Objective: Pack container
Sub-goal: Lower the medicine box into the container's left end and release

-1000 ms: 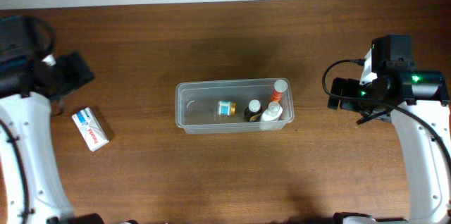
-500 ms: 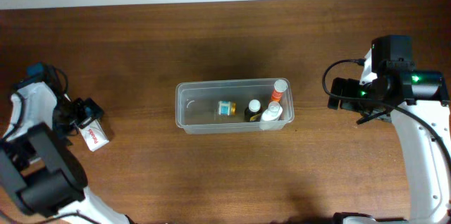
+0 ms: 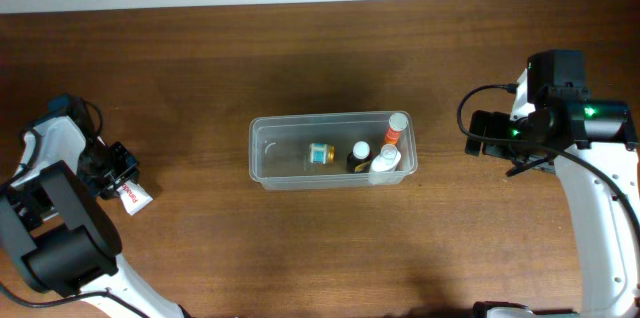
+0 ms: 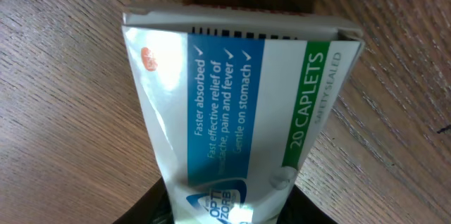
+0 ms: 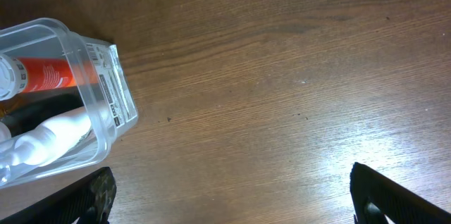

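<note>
The container (image 3: pixel 285 123), a clear shallow tub, sits mid-table holding a small yellow-and-blue jar (image 3: pixel 320 154), a dark bottle with a white cap (image 3: pixel 357 155), a white bottle (image 3: pixel 385 163) and an orange tube (image 3: pixel 394 131). At the far left, a white, blue and green caplet box (image 4: pixel 232 104) lies on the wood, and only its end (image 3: pixel 132 196) shows from overhead. My left gripper (image 4: pixel 229 213) is shut on that box, which looks pinched between the dark fingers. My right gripper (image 5: pixel 232 206) hangs open over bare wood just right of the container's corner (image 5: pixel 106 97).
The wooden table (image 3: pixel 300 248) runs to a pale wall along the back edge. The right arm (image 3: pixel 560 123) stands well to the right of the container. The left arm's white links (image 3: pixel 50 228) fill the front-left corner.
My left arm swung down to the caplet box and its jaws closed on it. The box is now mostly covered from overhead. The right arm and the container did not move.
</note>
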`<state>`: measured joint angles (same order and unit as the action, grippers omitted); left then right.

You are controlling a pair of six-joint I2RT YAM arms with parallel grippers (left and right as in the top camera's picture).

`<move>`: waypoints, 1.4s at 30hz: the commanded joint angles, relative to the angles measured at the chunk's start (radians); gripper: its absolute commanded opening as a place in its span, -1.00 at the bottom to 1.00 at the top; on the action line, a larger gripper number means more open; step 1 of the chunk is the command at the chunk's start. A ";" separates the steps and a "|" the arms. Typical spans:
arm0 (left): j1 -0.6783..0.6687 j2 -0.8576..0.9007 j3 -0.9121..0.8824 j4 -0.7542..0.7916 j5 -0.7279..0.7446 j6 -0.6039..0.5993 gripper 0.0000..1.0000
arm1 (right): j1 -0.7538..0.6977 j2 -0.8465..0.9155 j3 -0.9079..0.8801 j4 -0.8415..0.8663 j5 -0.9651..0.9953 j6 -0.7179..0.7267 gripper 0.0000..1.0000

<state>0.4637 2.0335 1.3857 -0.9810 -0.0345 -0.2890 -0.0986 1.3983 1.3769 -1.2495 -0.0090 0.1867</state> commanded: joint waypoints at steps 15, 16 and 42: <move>-0.309 -0.286 0.245 -0.082 0.024 0.181 -0.30 | -0.008 0.005 -0.001 0.001 -0.005 0.000 0.96; -0.351 -0.311 0.261 -0.074 0.024 0.241 -0.30 | -0.008 0.005 -0.001 0.001 -0.005 0.001 0.97; -0.913 -0.138 0.142 -0.057 0.072 0.837 0.14 | -0.008 0.005 -0.001 0.007 -0.005 0.000 0.97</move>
<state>-0.4477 1.8671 1.5330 -1.0389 0.0334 0.5266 -0.0986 1.3983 1.3769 -1.2446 -0.0093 0.1867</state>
